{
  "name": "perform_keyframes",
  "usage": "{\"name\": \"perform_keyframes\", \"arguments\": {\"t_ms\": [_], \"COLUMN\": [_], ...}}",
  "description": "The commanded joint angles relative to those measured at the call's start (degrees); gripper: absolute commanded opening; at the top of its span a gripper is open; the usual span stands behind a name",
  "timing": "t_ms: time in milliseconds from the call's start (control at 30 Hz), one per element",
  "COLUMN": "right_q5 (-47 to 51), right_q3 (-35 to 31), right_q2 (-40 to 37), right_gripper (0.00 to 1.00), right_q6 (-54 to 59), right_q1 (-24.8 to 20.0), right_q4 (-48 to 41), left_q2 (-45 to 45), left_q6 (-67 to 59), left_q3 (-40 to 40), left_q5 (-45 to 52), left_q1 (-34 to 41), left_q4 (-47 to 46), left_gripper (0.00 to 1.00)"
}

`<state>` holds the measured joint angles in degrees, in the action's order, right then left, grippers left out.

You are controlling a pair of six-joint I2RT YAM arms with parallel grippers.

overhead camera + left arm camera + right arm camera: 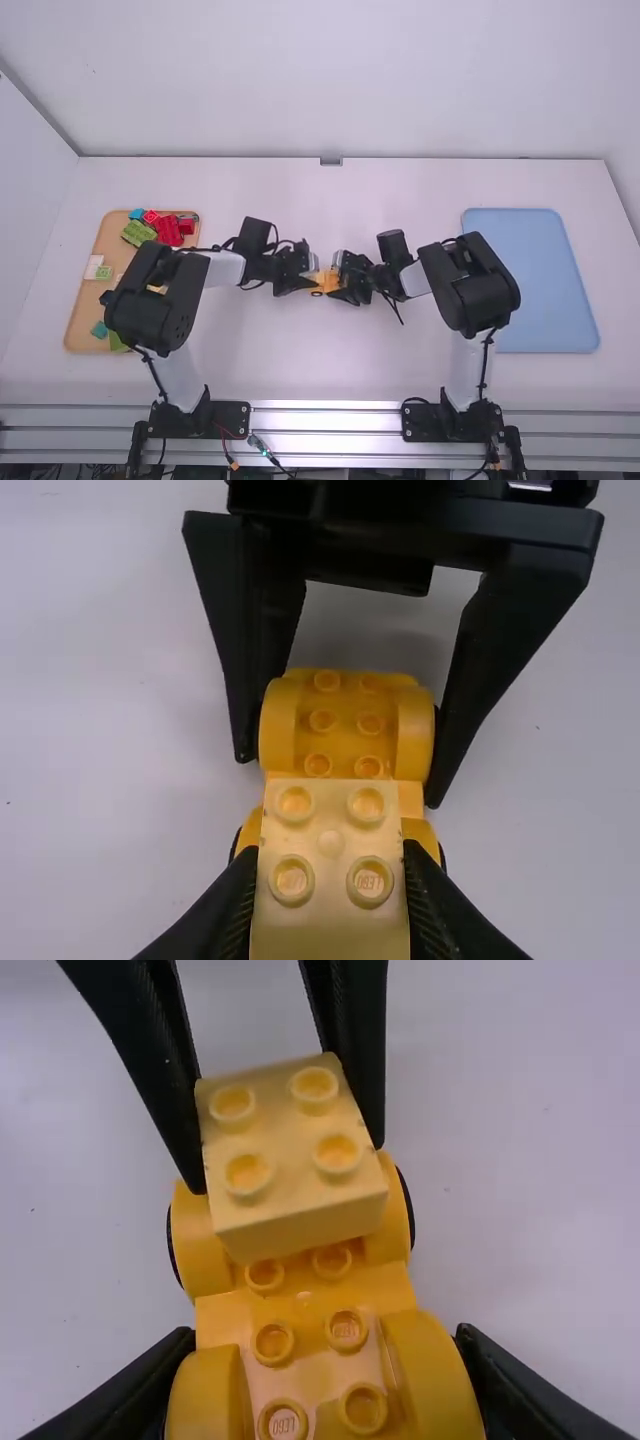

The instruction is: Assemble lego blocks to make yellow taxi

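My left gripper (308,272) and my right gripper (345,279) face each other over the yellow car base (325,282) at mid-table. In the left wrist view, the left gripper (330,880) is shut on a pale yellow block (330,825) with four studs, over one end of the car base (345,725). The right wrist view has the right gripper (320,1380) shut on the wheeled car base (300,1345). There the pale block (290,1150) sits above the far wheels, slightly tilted; whether it touches the studs I cannot tell.
At the left, an orange tray (88,290) holds red, green, blue and pale blocks, partly under the left arm. A blue tray (530,280) lies at the right, beyond the right arm's elbow.
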<state>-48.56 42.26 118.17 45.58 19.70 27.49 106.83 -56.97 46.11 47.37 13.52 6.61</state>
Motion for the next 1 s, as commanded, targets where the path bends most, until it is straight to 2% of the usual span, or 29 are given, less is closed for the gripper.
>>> {"name": "perform_keyframes", "arguments": {"t_ms": [0, 133, 200, 467, 567, 633, 667, 700, 967], "right_q5": [1.95, 1.9, 1.9, 1.95, 1.92, 1.95, 1.95, 1.92, 1.95], "right_q3": [0.13, 0.13, 0.13, 0.11, 0.11, 0.11, 0.11, 0.13, 0.11], "right_q2": [0.79, 0.79, 0.79, 0.79, 0.79, 0.79, 0.79, 0.79, 0.79], "right_gripper": [0.41, 0.41, 0.41, 0.42, 0.41, 0.42, 0.42, 0.42, 0.42], "right_q6": [-0.2, -0.22, -0.17, -0.17, -0.22, -0.42, -0.39, -0.37, -0.35], "right_q1": [0.17, 0.17, 0.17, 0.17, 0.17, 0.17, 0.17, 0.17, 0.17], "right_q4": [-0.7, -0.7, -0.72, -0.72, -0.72, -0.72, -0.72, -0.72, -0.74], "left_q2": [1.18, 1.18, 1.18, 1.2, 1.18, 1.18, 1.18, 1.18, 1.16], "left_q6": [-1.64, -1.6, -1.6, -1.38, -1.42, -1.38, -1.38, -1.38, 3.63], "left_q3": [-0.7, -1.68, -2.78, -4.28, -4.28, -4.28, -4.28, -4.28, -3.96], "left_q5": [1.66, 2.12, 2.14, 2.1, 2.1, 2.12, 2.12, 2.12, 2.12], "left_q1": [0.37, 0.35, 0.37, 0.37, 0.35, 0.35, 0.37, 0.35, 0.24], "left_q4": [-0.63, 0.74, 2.95, 5.9, 5.95, 6.36, 6.38, 6.67, 10.4], "left_gripper": [0.04, 0.03, 0.08, 0.13, 0.2, 0.35, 0.38, 0.51, 0.63]}}
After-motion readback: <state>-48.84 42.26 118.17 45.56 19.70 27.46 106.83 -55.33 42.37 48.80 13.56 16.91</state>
